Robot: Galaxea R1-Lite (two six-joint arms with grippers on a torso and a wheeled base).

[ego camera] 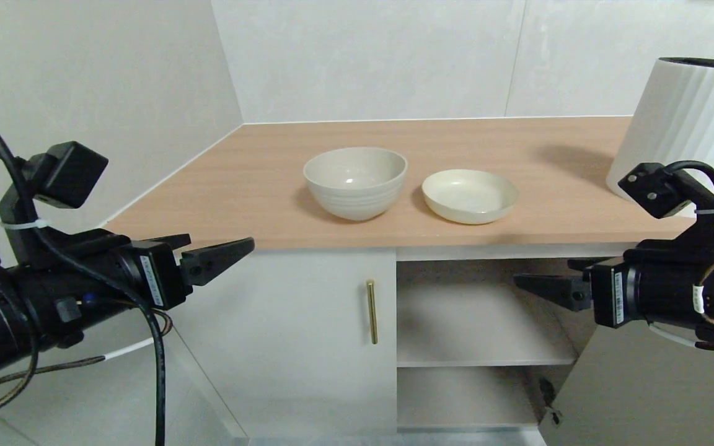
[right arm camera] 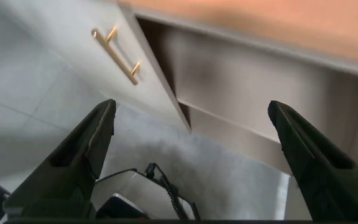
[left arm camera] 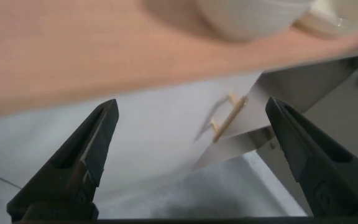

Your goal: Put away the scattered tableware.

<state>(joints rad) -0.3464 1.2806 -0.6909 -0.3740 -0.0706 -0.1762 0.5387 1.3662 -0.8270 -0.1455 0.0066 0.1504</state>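
Sitting on counter [ego camera: 258,167], head view: bowl [ego camera: 355,183], plate [ego camera: 470,196]; left jaws, right jaws spread.

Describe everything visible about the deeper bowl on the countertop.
The deeper bowl looks like glazed ceramic, pale grey-white, round, with faint ridges around its lower outside. It stands upright and empty on the wooden countertop, near the front edge. The shallow dish sits to its right, apart from it. Nothing else touches it.
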